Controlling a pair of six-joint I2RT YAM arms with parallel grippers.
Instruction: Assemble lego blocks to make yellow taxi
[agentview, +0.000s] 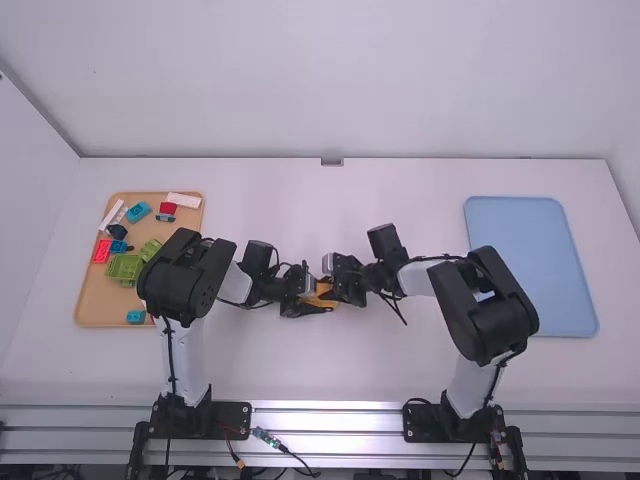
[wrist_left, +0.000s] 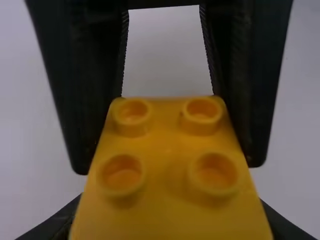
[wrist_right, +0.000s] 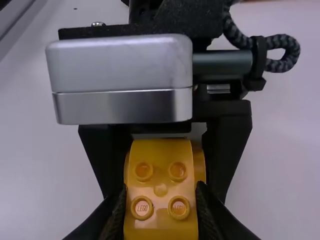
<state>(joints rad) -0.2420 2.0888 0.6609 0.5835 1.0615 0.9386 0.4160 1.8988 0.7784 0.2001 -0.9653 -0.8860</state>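
Note:
My left gripper (agentview: 308, 301) and right gripper (agentview: 337, 285) meet at the table's middle, with yellow brickwork (agentview: 325, 291) between them. In the left wrist view, my left gripper (wrist_left: 170, 214) is shut on a studded yellow block (wrist_left: 167, 155), whose far end lies between the right gripper's black fingers (wrist_left: 252, 85). In the right wrist view, my right gripper (wrist_right: 161, 194) is shut on the yellow block (wrist_right: 160, 185); a rounded yellow part (wrist_right: 199, 165) shows behind it, between the left gripper's fingers (wrist_right: 230, 145). The fingers hide where the yellow parts join.
An orange-brown tray (agentview: 92, 300) at the left holds green pieces (agentview: 124, 267), blue blocks (agentview: 138, 212), a red block (agentview: 102, 251) and white pieces (agentview: 183, 200). The left arm's elbow (agentview: 185, 278) overhangs its right edge. A light blue tray (agentview: 530, 260) lies at the right, beside the right arm.

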